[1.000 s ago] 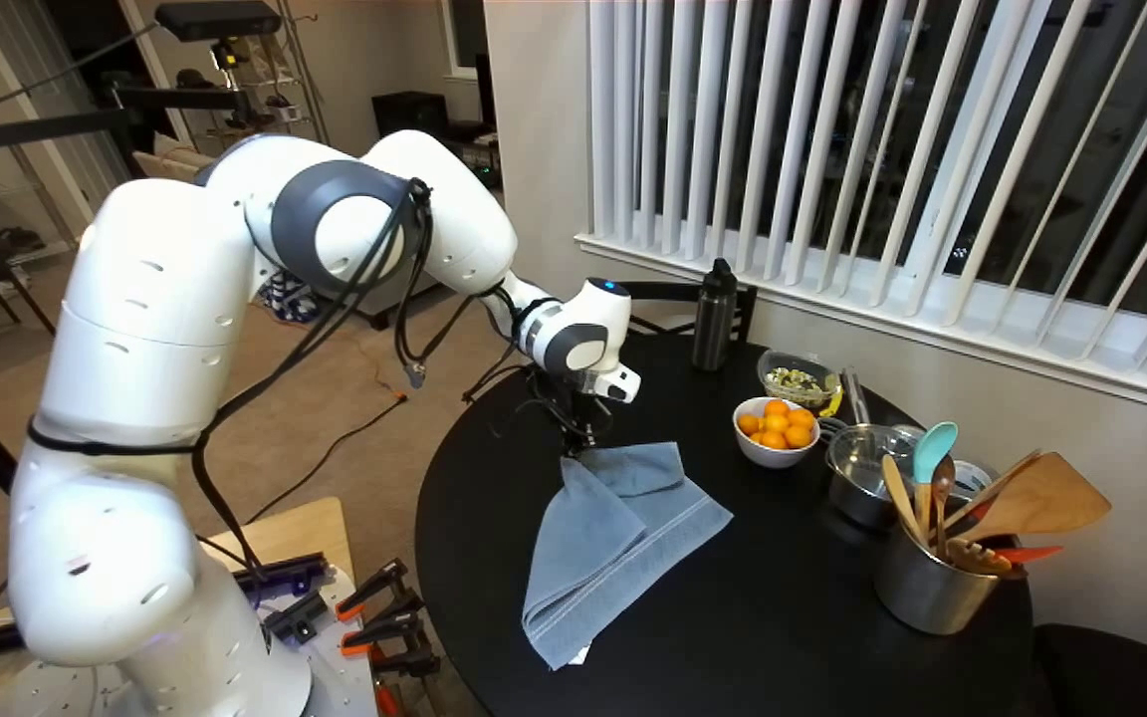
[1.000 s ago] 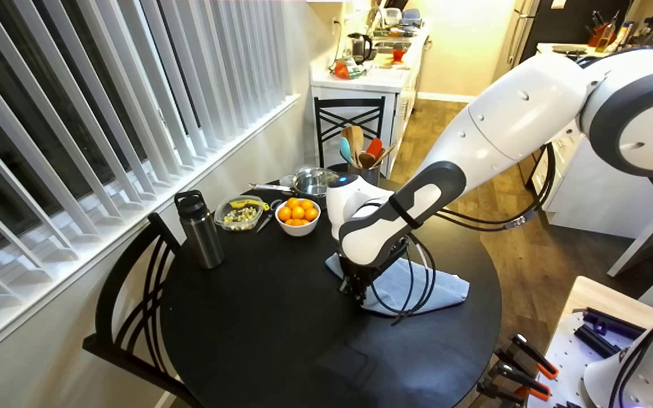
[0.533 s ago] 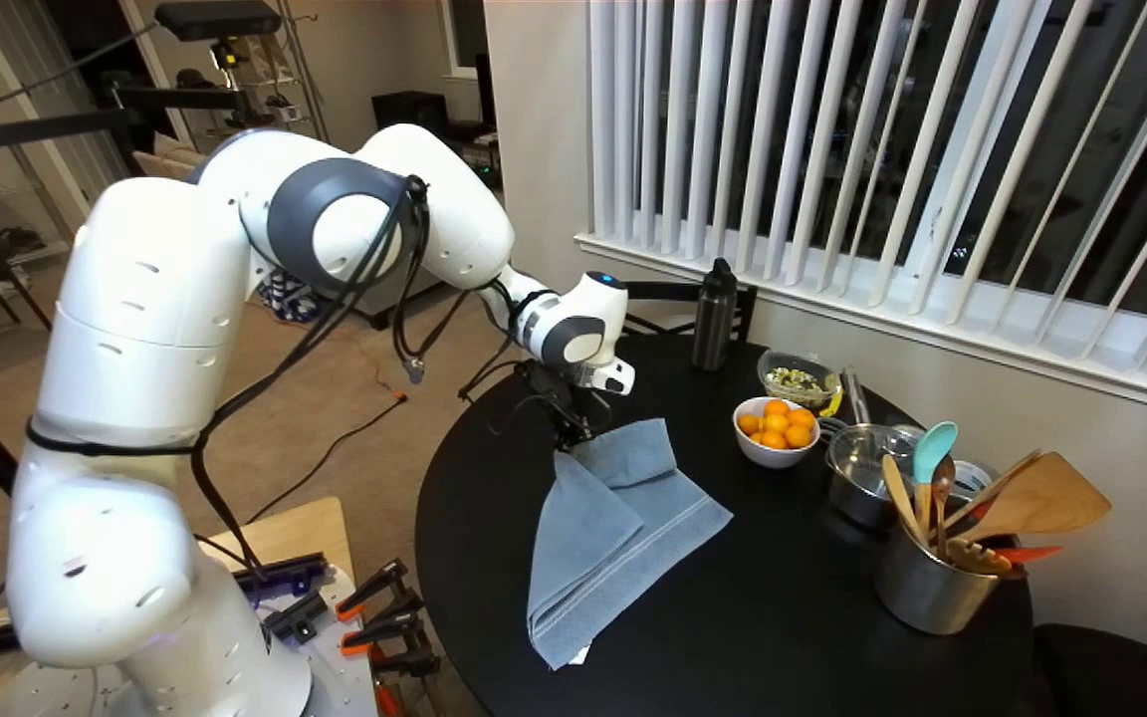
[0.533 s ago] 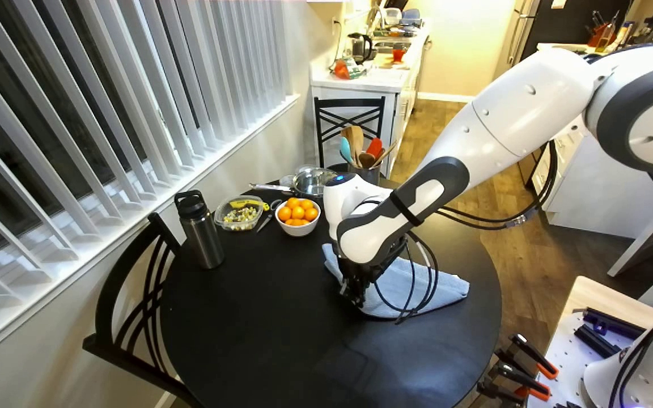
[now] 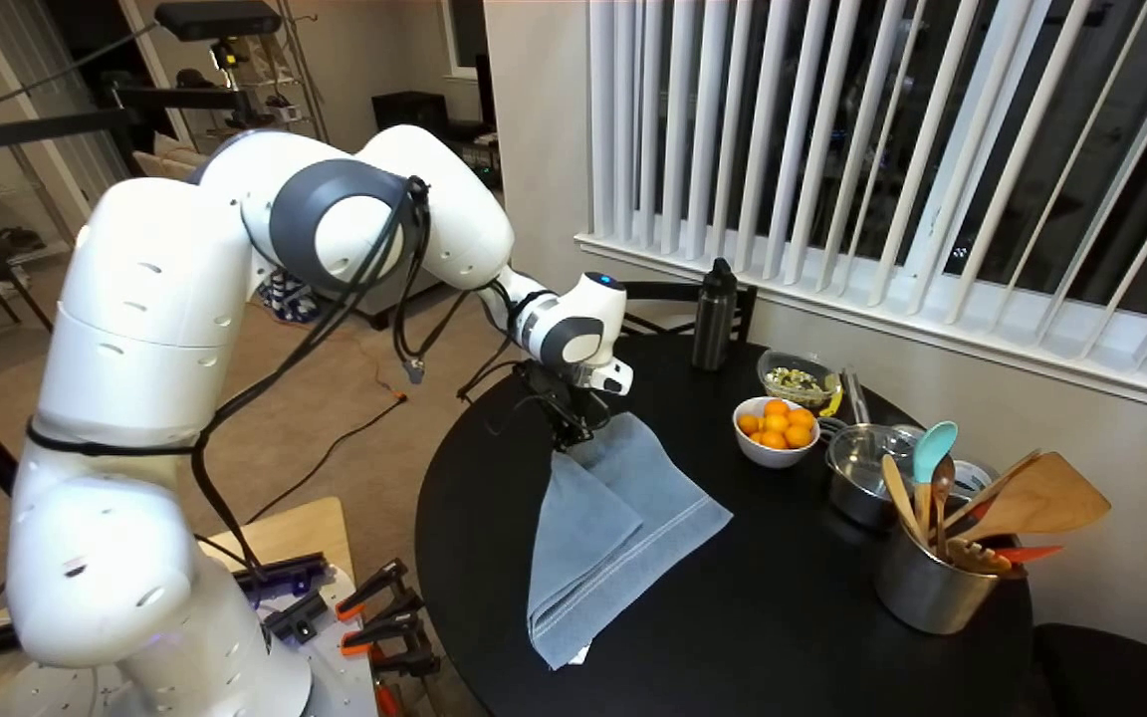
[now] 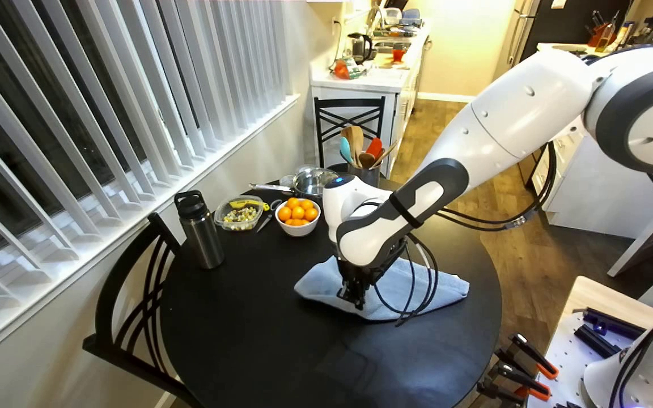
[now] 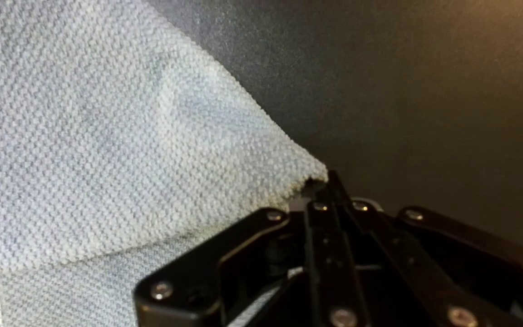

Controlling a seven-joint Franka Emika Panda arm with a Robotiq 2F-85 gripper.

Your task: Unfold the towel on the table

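Setting: a kitchen counter (image 6: 383,82) at the far side and vertical blinds (image 6: 236,79) down the left in an exterior view, suggesting a dining corner of a home. Table (image 5: 773,558): round, its smooth black top likely to offer little drag. Arm (image 5: 344,239): reaching in from the left in an exterior view, its far end low over the table, apparently so that the hold is made at table height. Towel (image 5: 623,538): pale blue, on the table at the left in an exterior view, partly folded, one flap lying over the rest. Pot (image 5: 932,590) of utensils (image 5: 1041,498), bottle (image 5: 715,324), and bowl (image 5: 773,455) of oranges (image 5: 775,422): standing toward the right and far rim, presumably to keep them out of the towel's path. Gripper (image 7: 327,185): pointing down, at a point of the towel in the wrist view. Fingers (image 7: 339,188): pressed together and, as far as can be judged, pinching the towel at its corner; whether one layer or more is caught cannot be told. A corner hold suits unfolding, since drawing it outward should open the flap.
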